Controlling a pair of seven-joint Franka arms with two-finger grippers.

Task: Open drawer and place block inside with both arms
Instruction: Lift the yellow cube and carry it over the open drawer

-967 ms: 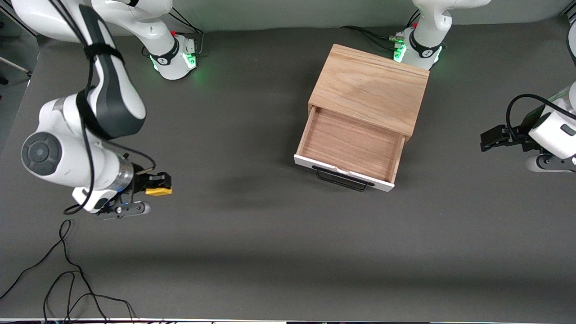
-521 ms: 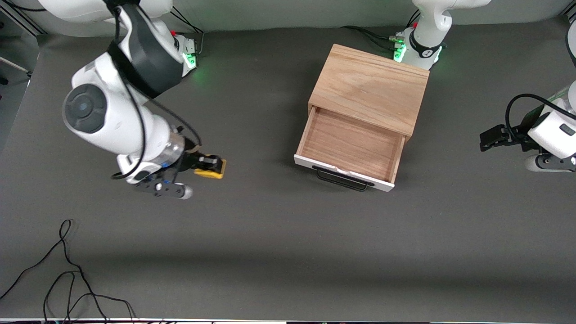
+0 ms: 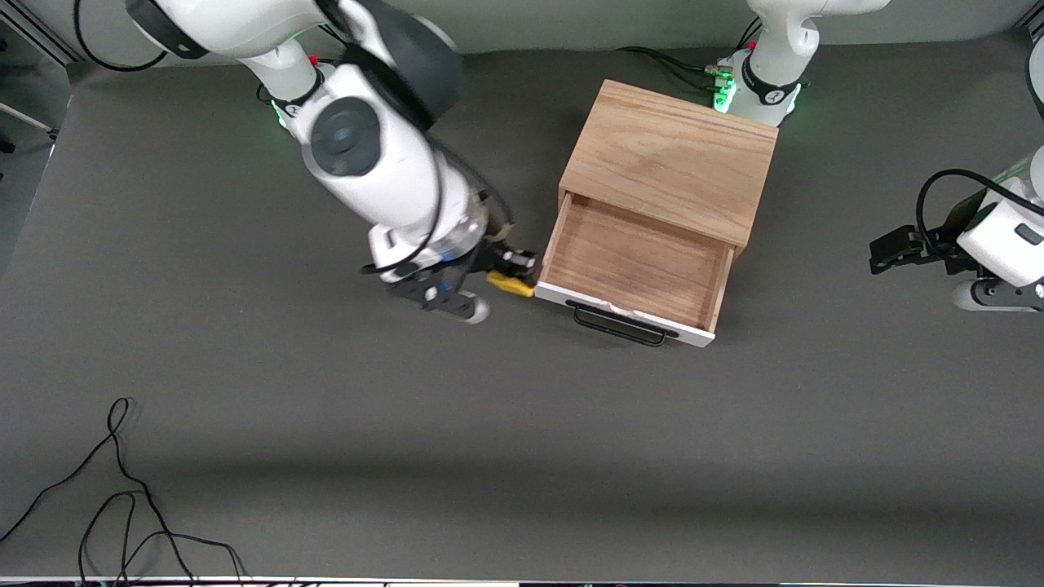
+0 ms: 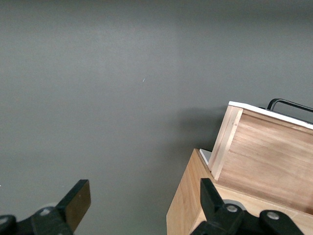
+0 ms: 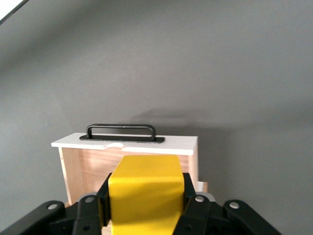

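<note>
The drawer (image 3: 636, 262) stands pulled out of the light wooden box (image 3: 673, 159), its tray bare inside, with the white front panel and black handle (image 3: 617, 327) toward the front camera. My right gripper (image 3: 514, 273) is shut on the yellow block (image 3: 510, 284), in the air just beside the drawer's side wall toward the right arm's end. In the right wrist view the block (image 5: 145, 193) fills the jaws, with the drawer's white front (image 5: 124, 142) above it. My left gripper (image 3: 889, 253) waits open at the left arm's end of the table, its fingers (image 4: 78, 198) wide apart beside the box (image 4: 183, 205).
Loose black cables (image 3: 122, 505) lie at the table's front edge toward the right arm's end. The two green-lit bases (image 3: 318, 106) (image 3: 758, 90) stand along the table's back edge, one right beside the box.
My right arm has carried the block across the table from the right arm's end up to the drawer's side. The left arm and the drawer have not moved.
</note>
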